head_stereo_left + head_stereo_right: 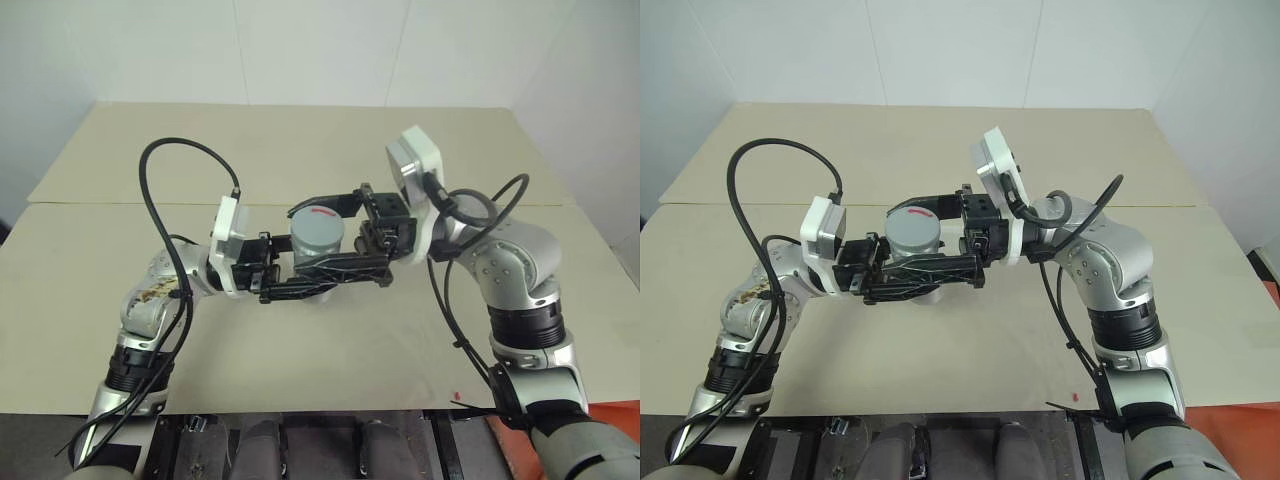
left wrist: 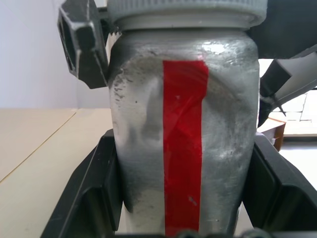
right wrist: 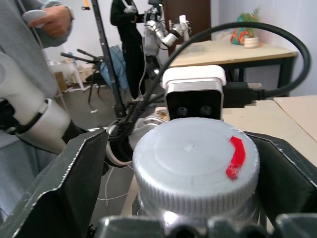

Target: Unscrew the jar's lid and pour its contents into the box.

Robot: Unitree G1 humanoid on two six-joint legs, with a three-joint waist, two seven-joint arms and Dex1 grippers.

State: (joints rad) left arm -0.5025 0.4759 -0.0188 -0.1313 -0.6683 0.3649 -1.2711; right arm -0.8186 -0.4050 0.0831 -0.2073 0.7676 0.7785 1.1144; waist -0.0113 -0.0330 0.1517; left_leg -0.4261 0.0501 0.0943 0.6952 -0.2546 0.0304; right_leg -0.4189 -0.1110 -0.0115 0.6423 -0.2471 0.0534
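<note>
the jar (image 2: 183,134), a silvery-grey metal cylinder with a red tape stripe down its side, stands upright in the air above the beige table (image 1: 330,340), long axis vertical, roughly midway between the two arms. the left gripper (image 1: 335,272) reaches in from the robot's left, pointing across toward the right, and its two black fingers (image 2: 94,193) are pinched on the jar's lower body, one on each flank. the lid (image 3: 195,166), a ribbed grey screw cap with a red mark on top, still sits on the jar's mouth. the right gripper (image 1: 318,207) comes in from the opposite side at lid height, pointing toward the left; in the right wrist view its fingers stand spread on either side of the cap with gaps showing, so they appear to straddle the lid without gripping it. the lid lies right between those open jaws, so this looks like a regrasp between twists, and the next move probably needs the right fingers to close on the cap. with the lid on, the jar's contents are hidden. in the right wrist view a person stands in the room beyond.
</note>
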